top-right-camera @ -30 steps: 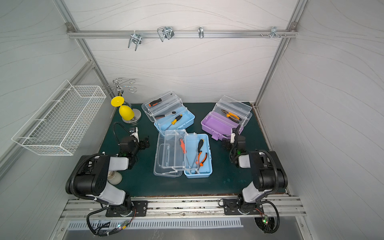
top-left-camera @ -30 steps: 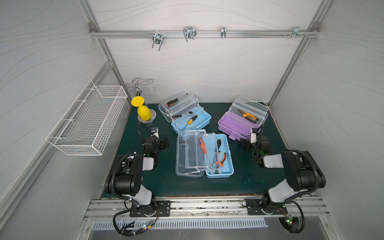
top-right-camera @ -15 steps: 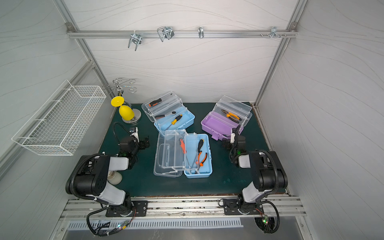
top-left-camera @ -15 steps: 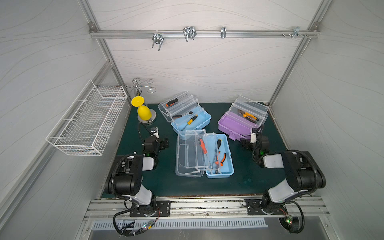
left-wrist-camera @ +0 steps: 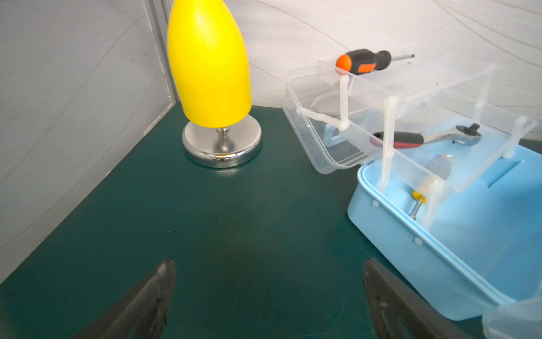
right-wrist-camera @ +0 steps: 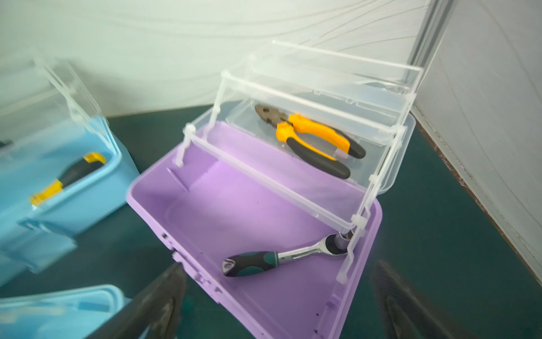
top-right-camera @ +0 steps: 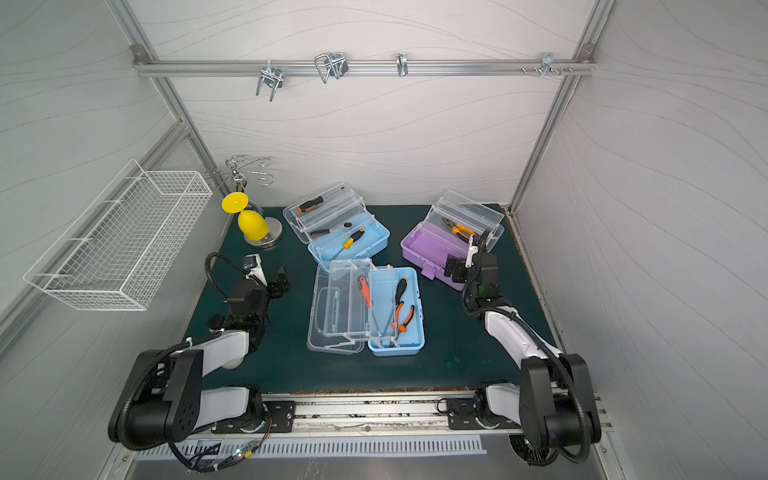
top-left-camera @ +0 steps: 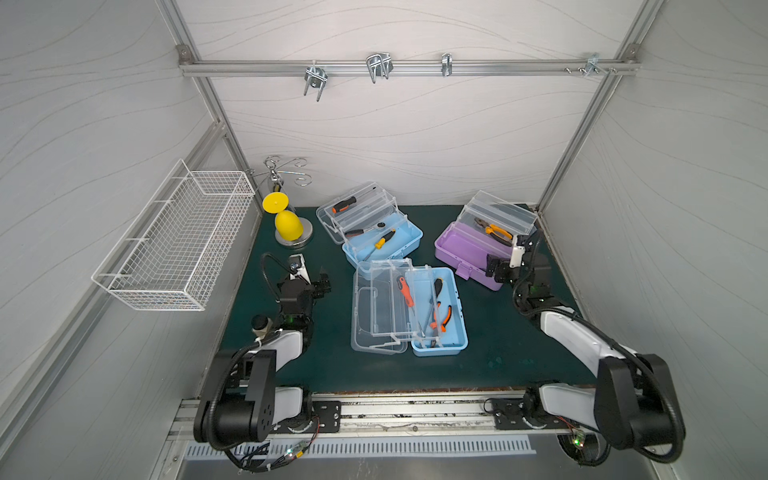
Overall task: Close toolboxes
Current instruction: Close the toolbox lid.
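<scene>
Nothing shifts; my empty right tool (top-left-camera: 511, 257) gapes by the purple box (top-left-camera: 459, 245), whose light, brittle lid (top-left-camera: 505, 210) I'd push at its rim.

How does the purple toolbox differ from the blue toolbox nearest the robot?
The purple toolbox has a purple base, the near blue toolbox a light-blue one. Purple's pliers have yellow handles; blue's pliers, orange. Purple's clear lid tilts up; blue's lid lies flat. Both are open.

Two arms (top-left-camera: 569, 336) with white link shells, black joint housings, looped black cables (top-left-camera: 263, 268), dark tapered fingers (left-wrist-camera: 152, 302).
</scene>
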Motion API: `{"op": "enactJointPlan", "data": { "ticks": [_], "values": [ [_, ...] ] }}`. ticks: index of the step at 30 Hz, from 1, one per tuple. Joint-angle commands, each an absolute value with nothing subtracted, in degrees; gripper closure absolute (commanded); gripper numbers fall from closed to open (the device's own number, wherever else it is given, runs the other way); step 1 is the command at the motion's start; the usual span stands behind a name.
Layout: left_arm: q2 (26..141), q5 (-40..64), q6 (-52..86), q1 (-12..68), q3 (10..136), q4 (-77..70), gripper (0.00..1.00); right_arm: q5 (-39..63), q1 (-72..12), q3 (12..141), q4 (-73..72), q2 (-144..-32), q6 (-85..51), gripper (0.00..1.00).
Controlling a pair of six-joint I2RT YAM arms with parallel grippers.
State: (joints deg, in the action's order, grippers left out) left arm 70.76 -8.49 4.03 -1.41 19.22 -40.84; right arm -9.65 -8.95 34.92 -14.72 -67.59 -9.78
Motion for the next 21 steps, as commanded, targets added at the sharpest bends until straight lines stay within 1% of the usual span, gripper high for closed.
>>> {"op": "enactJointPlan", "data": {
  "ticks": [1, 3, 7, 10, 15, 18, 21],
  "values": [
    [66.6, -10.8, 11.2, -1.3, 27.4, -20.5, 0.00, -10.8, -9.3, 37.7, 2.7, -63.4, -20.3, 0.01],
    [66.0, -10.0, 15.7, -1.3, 31.5, -11.9, 0.00, -8.7, -9.4, 39.8, 9.5, -61.5, -23.2, 0.01],
    [66.0, -3.7, 26.0, -1.0, 35.8, -0.5, 0.00, -0.3, -9.7, 41.6, 18.5, -59.1, -24.3, 0.01],
    [65.7, 1.5, 32.8, 0.4, 35.9, 3.5, 0.00, 5.2, -9.9, 41.0, 23.0, -57.0, -24.1, 0.01],
    [63.4, 9.2, 38.6, 5.0, 34.7, 6.4, 0.00, 13.4, -10.8, 39.2, 28.5, -52.1, -23.8, 0.01],
    [61.0, 11.6, 40.1, 8.3, 34.2, 7.3, 0.00, 17.4, -11.4, 38.3, 31.2, -49.6, -24.1, 0.01],
    [58.1, 10.9, 40.4, 11.5, 34.2, 9.6, 0.00, 19.8, -12.1, 37.1, 33.2, -47.6, -24.7, 0.01]
  ]
}}
